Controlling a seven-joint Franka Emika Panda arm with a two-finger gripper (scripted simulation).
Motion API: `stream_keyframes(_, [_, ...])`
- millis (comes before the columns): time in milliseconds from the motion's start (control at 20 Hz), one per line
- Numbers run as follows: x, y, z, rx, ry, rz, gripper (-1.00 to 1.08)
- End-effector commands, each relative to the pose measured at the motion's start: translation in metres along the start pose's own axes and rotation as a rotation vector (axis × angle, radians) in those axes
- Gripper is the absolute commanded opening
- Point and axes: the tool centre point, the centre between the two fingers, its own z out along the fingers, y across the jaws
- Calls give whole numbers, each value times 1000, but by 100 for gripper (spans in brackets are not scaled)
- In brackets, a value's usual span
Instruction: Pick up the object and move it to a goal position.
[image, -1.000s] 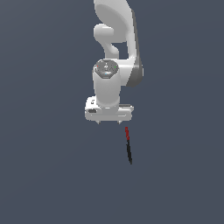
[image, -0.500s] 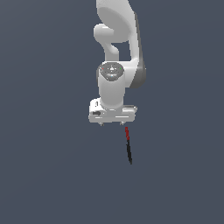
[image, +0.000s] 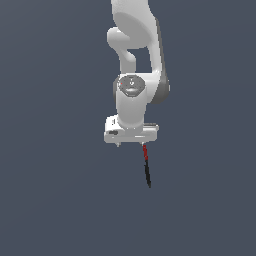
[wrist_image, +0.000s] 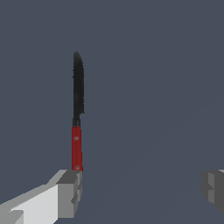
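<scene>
The object is a thin knife with a dark red handle and a black (image: 146, 166) blade, lying on the dark grey floor. In the wrist view the knife (wrist_image: 77, 113) shows its full length, with its red end right beside one of my fingers (wrist_image: 70, 192). My gripper (image: 131, 143) hangs just above the red end and is offset to the exterior view's left. The gripper (wrist_image: 142, 190) is open wide and empty. The knife lies outside the gap, in line with one finger, not between the two.
The floor is a flat, uniform dark grey surface (image: 60, 200). The white arm (image: 135, 60) rises straight up behind the gripper. No other objects or edges show.
The hand has moved slightly down and toward the exterior view's right, closer over the knife's red end. The knife has not moved.
</scene>
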Motion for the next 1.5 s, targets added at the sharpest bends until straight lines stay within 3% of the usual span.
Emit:
stream_keyframes(0, [5, -7, 7, 0, 0, 1, 100])
stream_keyframes(700, [38, -70, 68, 0, 5, 18, 100])
stream_keyframes(1450, [40, -77, 97, 0, 6, 20, 100])
